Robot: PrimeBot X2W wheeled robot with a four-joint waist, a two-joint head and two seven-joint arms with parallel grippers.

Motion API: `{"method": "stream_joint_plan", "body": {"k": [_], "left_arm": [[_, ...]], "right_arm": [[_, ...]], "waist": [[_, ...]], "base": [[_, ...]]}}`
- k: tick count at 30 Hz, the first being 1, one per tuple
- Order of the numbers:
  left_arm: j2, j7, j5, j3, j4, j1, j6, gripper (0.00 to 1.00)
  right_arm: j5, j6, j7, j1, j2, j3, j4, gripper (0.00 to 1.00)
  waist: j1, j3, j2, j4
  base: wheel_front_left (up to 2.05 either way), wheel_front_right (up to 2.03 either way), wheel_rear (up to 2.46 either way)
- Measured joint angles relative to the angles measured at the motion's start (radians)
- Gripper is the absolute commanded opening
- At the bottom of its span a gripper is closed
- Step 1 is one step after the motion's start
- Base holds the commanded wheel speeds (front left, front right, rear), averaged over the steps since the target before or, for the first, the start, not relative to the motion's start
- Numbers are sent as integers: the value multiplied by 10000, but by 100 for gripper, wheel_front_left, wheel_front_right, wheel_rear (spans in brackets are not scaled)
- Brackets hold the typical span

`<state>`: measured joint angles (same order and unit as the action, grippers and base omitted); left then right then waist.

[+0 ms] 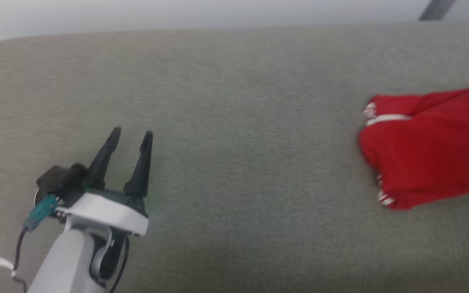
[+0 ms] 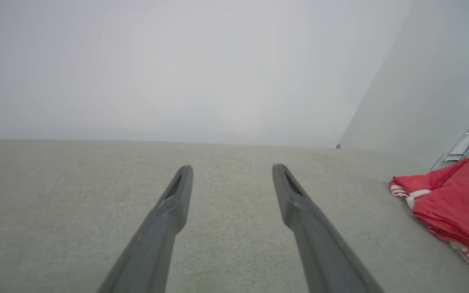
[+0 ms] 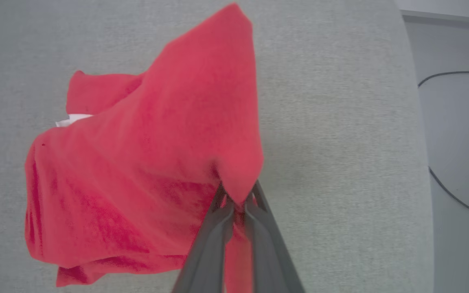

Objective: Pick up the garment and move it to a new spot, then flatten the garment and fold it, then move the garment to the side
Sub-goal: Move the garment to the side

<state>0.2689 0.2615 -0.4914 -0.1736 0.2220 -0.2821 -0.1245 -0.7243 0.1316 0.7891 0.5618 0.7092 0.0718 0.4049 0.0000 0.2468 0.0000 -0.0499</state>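
Note:
The garment [image 1: 430, 150] is a bunched red shirt with striped red-and-white trim, lying at the right edge of the head view on the grey-green padded surface [image 1: 234, 122]. In the right wrist view my right gripper [image 3: 237, 194] is shut on a fold of the garment [image 3: 145, 175], and the red cloth hangs from the pinch down to the surface. My left gripper [image 1: 130, 136] stands open at the lower left, well away from the cloth, with nothing between its fingers. The left wrist view has the left gripper [image 2: 231, 167] open and the garment [image 2: 458, 203] at its far right.
The padded surface ends in a curved edge [image 3: 415, 101] to the right of the garment in the right wrist view, with pale floor and a dark cable [image 3: 454, 73] beyond. A pale wall [image 2: 177, 69] rises behind the surface. A grey metal bar [image 1: 436, 10] shows at the top right.

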Motion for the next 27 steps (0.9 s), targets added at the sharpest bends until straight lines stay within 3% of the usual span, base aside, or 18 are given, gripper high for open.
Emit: {"method": "stream_joint_plan", "body": {"k": [11,18,27], "left_arm": [[36,-2,151,-1060,305,-1542,-35,100],[69,-2,77,-1766,426,-2346,-35,100],[100,-2,10,-2326,568,-3056,-35,100]], "right_arm": [[993,0,-1534,1546,807,-140,1348,0],[1653,0,-2654,2400,1206,-10,2545,0],[2598,0,-4288,3073,1256,219,4142,0]], "waist": [[0,985,0,-831],[0,1622,0,-976],[0,2270,0,-909]], "base": [[0,0,0],[0,0,0],[0,0,0]]}}
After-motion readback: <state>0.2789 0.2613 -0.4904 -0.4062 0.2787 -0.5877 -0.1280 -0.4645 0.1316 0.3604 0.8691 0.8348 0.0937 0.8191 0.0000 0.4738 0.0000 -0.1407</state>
